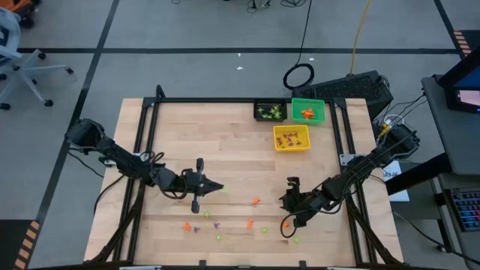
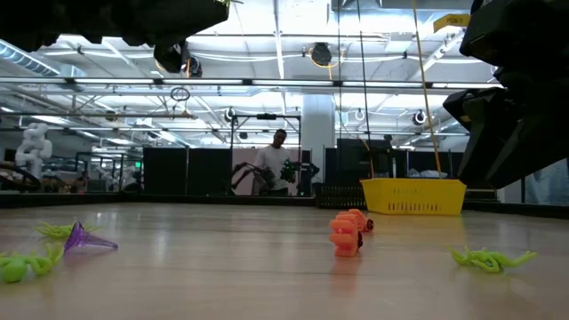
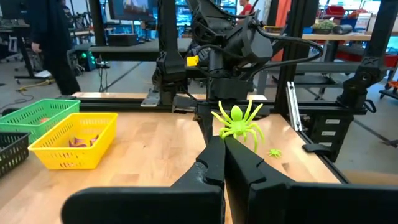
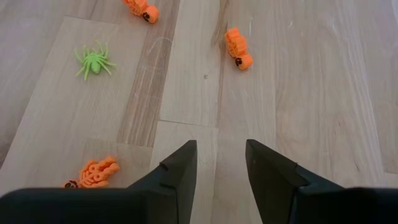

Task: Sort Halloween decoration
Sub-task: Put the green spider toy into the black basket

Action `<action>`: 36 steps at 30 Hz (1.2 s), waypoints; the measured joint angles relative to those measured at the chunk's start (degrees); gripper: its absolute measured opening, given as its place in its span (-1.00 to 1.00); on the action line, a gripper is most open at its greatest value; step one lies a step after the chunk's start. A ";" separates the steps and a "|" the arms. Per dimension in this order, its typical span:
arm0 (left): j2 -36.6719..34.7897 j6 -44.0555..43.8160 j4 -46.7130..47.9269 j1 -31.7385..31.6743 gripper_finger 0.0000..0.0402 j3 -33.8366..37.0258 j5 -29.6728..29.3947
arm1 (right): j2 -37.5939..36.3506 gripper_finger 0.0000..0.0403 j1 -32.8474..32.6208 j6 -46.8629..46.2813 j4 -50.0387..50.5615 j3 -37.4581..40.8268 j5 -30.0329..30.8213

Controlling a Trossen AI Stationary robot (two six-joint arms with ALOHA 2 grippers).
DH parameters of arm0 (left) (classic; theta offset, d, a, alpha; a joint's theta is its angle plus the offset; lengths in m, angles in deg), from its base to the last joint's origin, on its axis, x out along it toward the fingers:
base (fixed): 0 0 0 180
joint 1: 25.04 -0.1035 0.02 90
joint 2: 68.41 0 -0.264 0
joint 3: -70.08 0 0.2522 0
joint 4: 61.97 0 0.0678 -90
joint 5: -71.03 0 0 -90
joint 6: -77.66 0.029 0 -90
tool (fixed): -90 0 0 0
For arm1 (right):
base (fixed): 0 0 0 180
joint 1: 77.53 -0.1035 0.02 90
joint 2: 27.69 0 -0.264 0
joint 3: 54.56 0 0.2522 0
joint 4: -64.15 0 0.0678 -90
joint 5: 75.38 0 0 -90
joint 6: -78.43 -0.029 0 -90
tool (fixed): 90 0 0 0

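Here we see the left gripper (image 3: 225, 144) pinching a light-green spider (image 3: 239, 124) at centre frame; the right gripper (image 4: 221, 155) is spread over bare wood, an orange trinket (image 4: 93, 173) lower left, partly cut off behind its finger.

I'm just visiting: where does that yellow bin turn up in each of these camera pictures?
High view: yellow bin right of centre, toward the table's far edge.
Low view: right of centre, far back on the table.
Left wrist view: at the left edge, on the wood.
Right wrist view: not in it.
Shared landmark: the green bin right next to it, also seen in the left wrist view.
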 joint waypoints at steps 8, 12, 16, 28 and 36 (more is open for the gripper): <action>0.00 1.60 0.02 -0.50 -1.00 -0.59 -1.44 | 0.01 -0.39 0.02 0.00 -0.02 -0.01 0.03; 0.00 5.11 0.27 -2.12 -1.00 -2.20 -1.48 | 0.01 -0.39 0.02 0.02 -0.05 -0.01 0.22; 0.00 6.42 2.48 -4.97 -1.00 -4.49 -1.41 | 0.01 -0.39 0.02 0.04 -0.11 0.02 0.22; 0.00 7.05 12.56 -13.61 -1.00 -11.69 5.15 | 0.01 -0.39 0.02 0.04 -0.07 0.02 0.22; 0.00 7.53 18.45 -18.22 -1.00 -15.04 6.19 | 0.01 -0.39 0.02 0.02 -0.07 0.02 0.22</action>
